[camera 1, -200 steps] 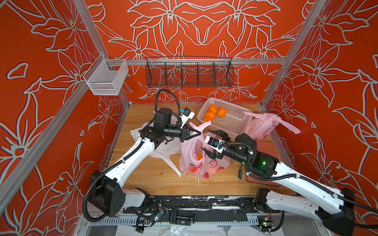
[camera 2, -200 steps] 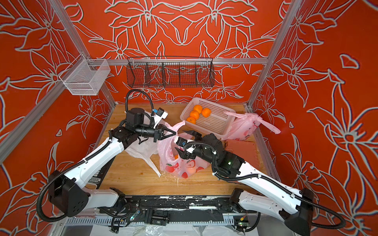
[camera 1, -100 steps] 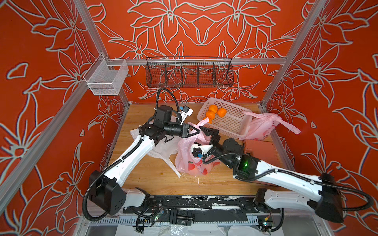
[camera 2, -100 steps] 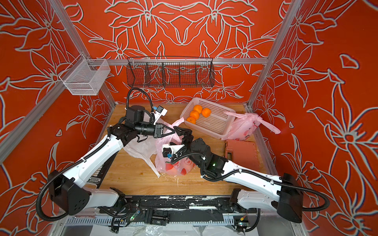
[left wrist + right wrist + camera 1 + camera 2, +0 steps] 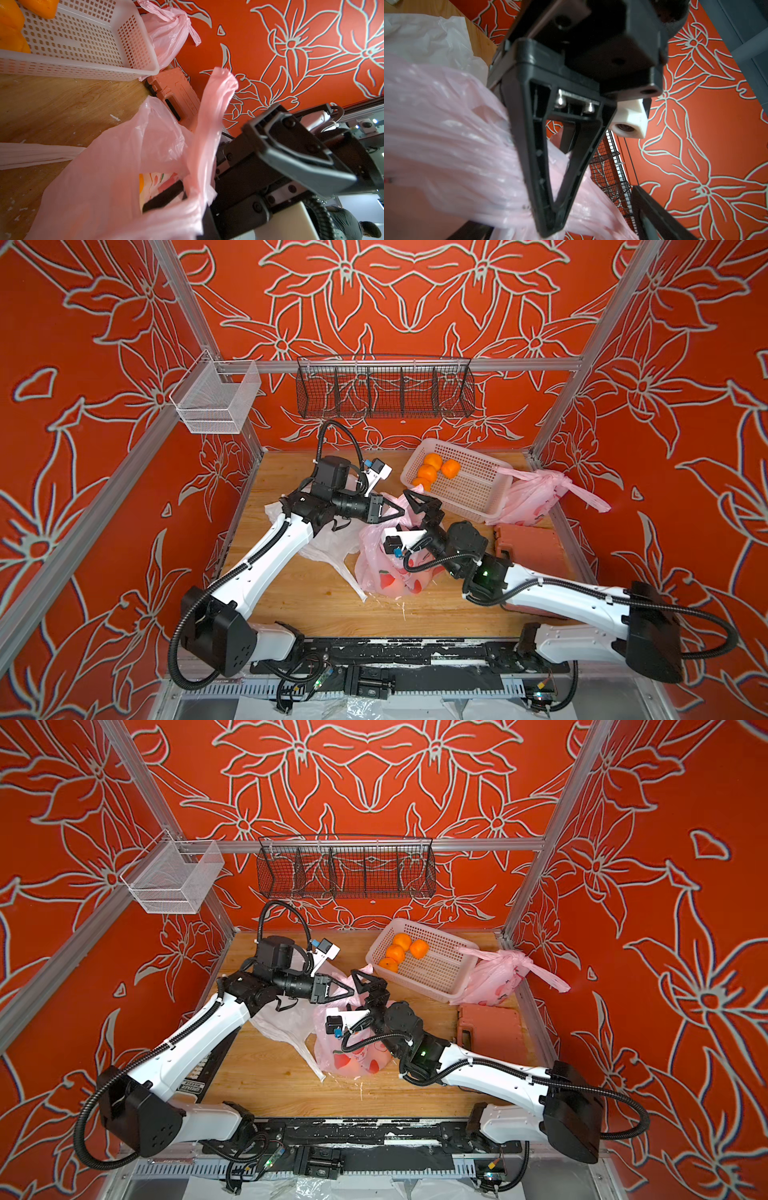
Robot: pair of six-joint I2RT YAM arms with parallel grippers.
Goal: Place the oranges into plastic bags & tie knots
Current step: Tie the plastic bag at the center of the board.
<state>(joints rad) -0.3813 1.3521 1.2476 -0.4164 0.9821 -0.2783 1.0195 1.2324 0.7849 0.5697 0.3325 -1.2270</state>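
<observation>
The wooden surface (image 5: 316, 601) is carrying everything. The white basket (image 5: 473, 497) is sitting at the back with four oranges (image 5: 432, 472) waiting in it. A tied bag (image 5: 536, 502) is lying just beside the basket, with its knot (image 5: 559, 481) done. In the middle, the pink bag (image 5: 386, 576) is standing open with an orange (image 5: 141, 182) showing inside. A white bag (image 5: 328, 541) is lying flat right next to it. The left gripper (image 5: 397, 512) is squeezing shut on a handle (image 5: 209, 128) of the pink bag and lifting it. The right gripper (image 5: 417, 497) is hanging wide open just above the bag, very near the left gripper, and it is holding nothing. My guess is that the right gripper is going for the bag's other handle, so a knot can be started. I cannot tell where that handle is lying. To do this well, the left gripper should be keeping its handle high and tight, so the bag mouth is stretching open. The right gripper should be pinching a thick bunch of plastic, not a thin edge, because this plastic is looking slippery and easy to rip. It should be moving slowly, because the two grippers are nearly bumping. Pulling too hard could be tipping the bag and rolling the fruit out.
</observation>
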